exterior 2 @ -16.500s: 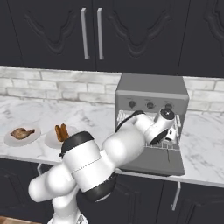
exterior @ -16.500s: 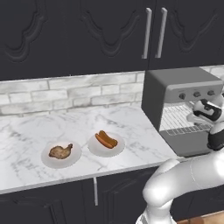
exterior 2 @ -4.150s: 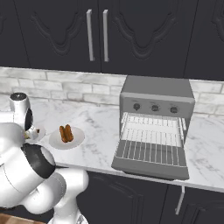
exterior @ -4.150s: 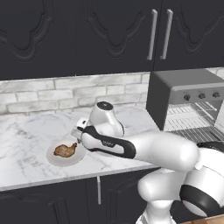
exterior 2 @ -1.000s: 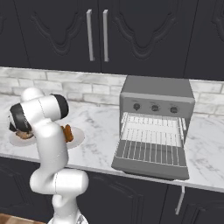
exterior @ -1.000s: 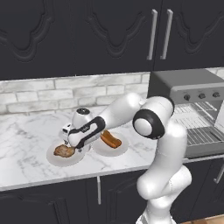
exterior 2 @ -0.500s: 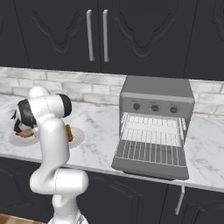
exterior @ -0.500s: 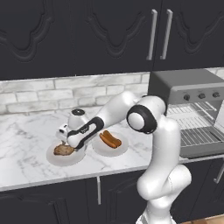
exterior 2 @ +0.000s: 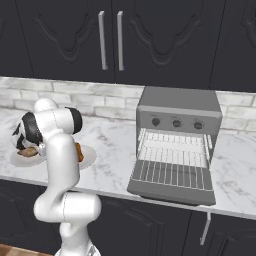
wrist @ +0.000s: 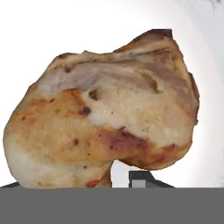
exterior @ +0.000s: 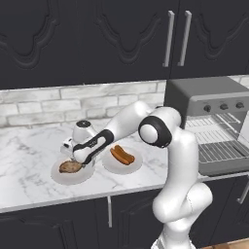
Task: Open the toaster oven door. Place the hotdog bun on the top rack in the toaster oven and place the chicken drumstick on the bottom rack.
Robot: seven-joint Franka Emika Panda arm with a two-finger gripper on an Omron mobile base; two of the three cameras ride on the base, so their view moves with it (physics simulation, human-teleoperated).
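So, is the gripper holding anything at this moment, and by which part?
It cannot be told. The gripper is down at the chicken drumstick, which lies on its white plate, but the pictures do not show closed fingers on it.

No readable text, labels or numbers anywhere.

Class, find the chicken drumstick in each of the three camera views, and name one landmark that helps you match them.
Left base view: chicken drumstick, lower left, on a white plate.
Right base view: far left, partly behind the arm.
Hand view: close up, centre.
Shared landmark: that white plate.
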